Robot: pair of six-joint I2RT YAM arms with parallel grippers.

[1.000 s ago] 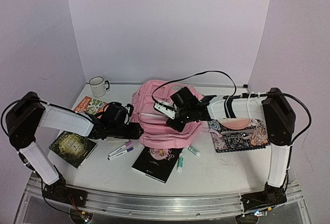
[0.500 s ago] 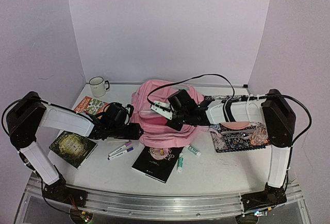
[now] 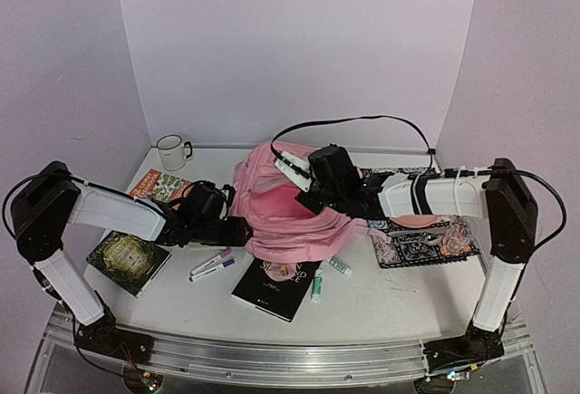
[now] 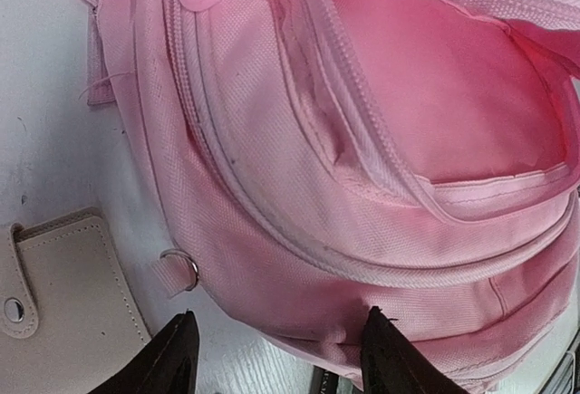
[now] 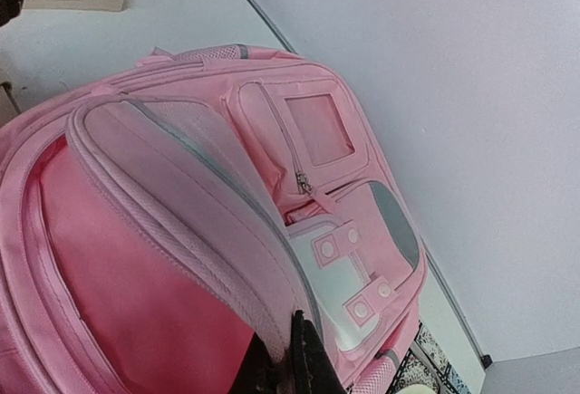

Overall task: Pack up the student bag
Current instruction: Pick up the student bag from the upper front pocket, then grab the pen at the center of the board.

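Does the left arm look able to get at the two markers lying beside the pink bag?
Probably yes. The markers lie uncovered on the table, just on the near side of the left gripper, whose jaws stand open by the student bag; nothing lies between.

Right claw (image 5: 292, 362) pinches the flap edge of the pink student bag (image 5: 308, 131)
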